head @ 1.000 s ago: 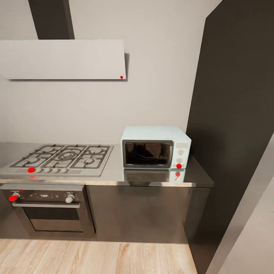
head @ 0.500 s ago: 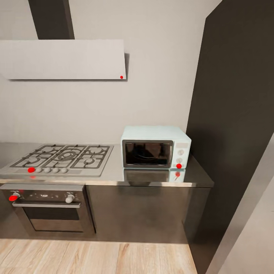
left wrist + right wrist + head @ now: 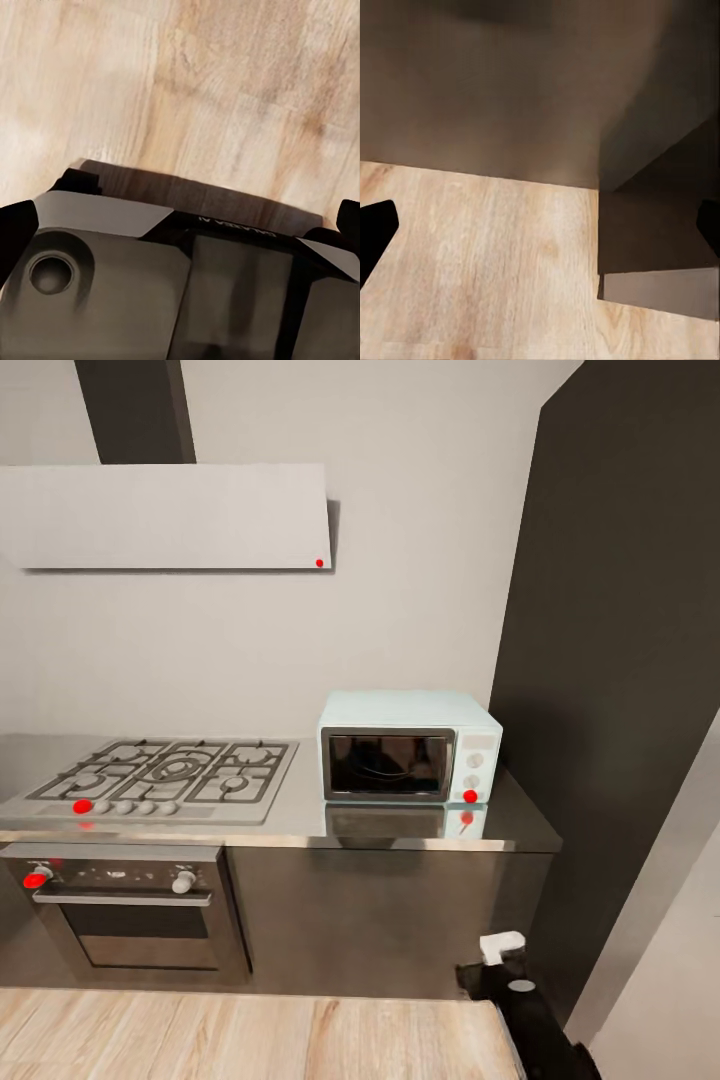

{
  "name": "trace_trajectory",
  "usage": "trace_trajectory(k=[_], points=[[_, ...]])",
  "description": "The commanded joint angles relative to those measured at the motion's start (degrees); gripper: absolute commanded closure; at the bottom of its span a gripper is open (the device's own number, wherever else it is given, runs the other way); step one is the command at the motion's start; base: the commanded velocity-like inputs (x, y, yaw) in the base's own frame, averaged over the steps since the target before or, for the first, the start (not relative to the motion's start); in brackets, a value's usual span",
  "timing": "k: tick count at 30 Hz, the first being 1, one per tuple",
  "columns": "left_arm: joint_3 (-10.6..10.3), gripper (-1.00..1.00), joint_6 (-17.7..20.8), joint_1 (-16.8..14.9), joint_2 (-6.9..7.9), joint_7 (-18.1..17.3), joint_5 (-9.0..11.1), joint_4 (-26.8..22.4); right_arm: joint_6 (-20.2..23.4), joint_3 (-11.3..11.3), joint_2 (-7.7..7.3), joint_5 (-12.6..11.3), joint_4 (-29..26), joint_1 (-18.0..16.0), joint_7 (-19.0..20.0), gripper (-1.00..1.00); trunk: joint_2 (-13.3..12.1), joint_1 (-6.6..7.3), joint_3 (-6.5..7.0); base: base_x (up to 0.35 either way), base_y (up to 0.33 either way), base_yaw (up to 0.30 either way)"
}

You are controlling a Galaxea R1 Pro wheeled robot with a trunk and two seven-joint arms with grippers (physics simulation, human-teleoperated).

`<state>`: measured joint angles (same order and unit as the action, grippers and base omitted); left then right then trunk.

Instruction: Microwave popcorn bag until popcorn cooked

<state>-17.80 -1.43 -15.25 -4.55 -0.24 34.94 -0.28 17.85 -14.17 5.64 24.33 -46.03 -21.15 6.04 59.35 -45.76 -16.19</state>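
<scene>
No popcorn bag showed anywhere on the steel countertop (image 3: pixel 300 815), and the dark glass of the microwave (image 3: pixel 410 748) was too murky to tell whether a bag lay inside; its door stood closed. The microwave sat at the countertop's right end, just beside the tall dark cabinet (image 3: pixel 620 660), with a red marker by its lower knob. That scene would suit a bag waiting somewhere outside these views to be fetched, or equally one shut behind the door and heating or already cooked, so how far the job stood could not be judged from this moment. To the left of the microwave lay the gas hob (image 3: pixel 160 775), with the oven (image 3: pixel 125 910) under it and the range hood (image 3: pixel 165 515) on the wall above. In the head view, part of the right arm (image 3: pixel 520 1000) rose at the lower right edge, dark with a pale block at its top, held low in front of the cabinet front under the countertop. The right gripper (image 3: pixel 540 225) pointed down at the wooden floor (image 3: pixel 487 262) where it meets the cabinet base; its dark fingertips (image 3: pixel 375 229) stood at opposite edges of that wrist view, spread wide and holding nothing. The left gripper (image 3: pixel 180 225) hung over the robot's own grey base (image 3: pixel 150 292) and the floor, its fingertips likewise wide apart and empty.
</scene>
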Motion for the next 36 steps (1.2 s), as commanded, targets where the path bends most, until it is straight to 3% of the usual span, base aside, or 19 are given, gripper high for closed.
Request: trace_trajectory(k=[1, 4, 7, 11, 16, 21, 28, 33, 36], points=[[-0.5, -1.00, -0.2, 0.0, -0.02, 0.0, 0.4, 0.0, 6.0, -0.3, 1.28, 0.6, -9.3, 0.0, 2.9, -1.00, 0.0, 0.00, -0.08, 0.000, 0.000, 0.000], [-0.5, -1.00, -0.2, 0.0, -0.02, 0.0, 0.3, 0.0, 11.9, -0.3, 1.86, 0.5, -18.4, 0.2, 4.8, -1.00, 0.0, 0.00, -0.08, 0.000, 0.000, 0.000], [-0.5, -1.00, -0.2, 0.0, -0.02, 0.0, 0.3, 0.0, 15.7, -0.3, 1.94, 0.5, -23.2, -0.1, 5.2, -1.00, 0.0, 0.00, -0.08, 0.000, 0.000, 0.000], [-0.5, -1.00, -0.2, 0.0, -0.02, 0.0, 0.3, 0.0, 20.5, -0.2, 2.16, 0.4, -30.4, -3.6, 5.3, -1.00, 0.0, 0.00, -0.08, 0.000, 0.000, 0.000], [-0.5, -1.00, -0.2, 0.0, -0.02, 0.0, 0.3, -0.1, 22.3, -0.2, 3.52, 0.4, -32.8, -8.9, 4.9, -1.00, 0.0, 0.00, -0.08, 0.000, 0.000, 0.000], [-0.5, -1.00, -0.2, 0.0, -0.02, 0.0, 0.3, -0.1, 22.5, -0.2, 3.82, 0.4, -32.9, -13.4, 4.6, -1.00, 0.0, 0.00, -0.08, 0.000, 0.000, 0.000], [-0.5, -1.00, -0.2, 0.0, -0.02, 0.0, 0.2, -0.1, 20.3, -0.7, 4.36, 0.3, -32.2, -14.4, 4.4, -1.00, 0.0, 0.00, -0.08, 0.000, 0.000, 0.000], [-0.5, -1.00, -0.2, 0.0, -0.02, 0.0, 0.3, -0.1, 9.2, -1.2, 4.36, 0.1, -26.7, -14.4, 3.9, -1.00, 0.0, 0.00, -0.08, 0.000, 0.000, 0.000], [-0.6, -1.00, -0.1, 0.0, -0.02, 0.0, 0.3, -0.1, 5.5, -3.8, 4.36, -0.8, -21.7, -14.4, 3.6, -1.00, 0.0, 0.00, -0.08, 0.000, 0.000, 0.000]])
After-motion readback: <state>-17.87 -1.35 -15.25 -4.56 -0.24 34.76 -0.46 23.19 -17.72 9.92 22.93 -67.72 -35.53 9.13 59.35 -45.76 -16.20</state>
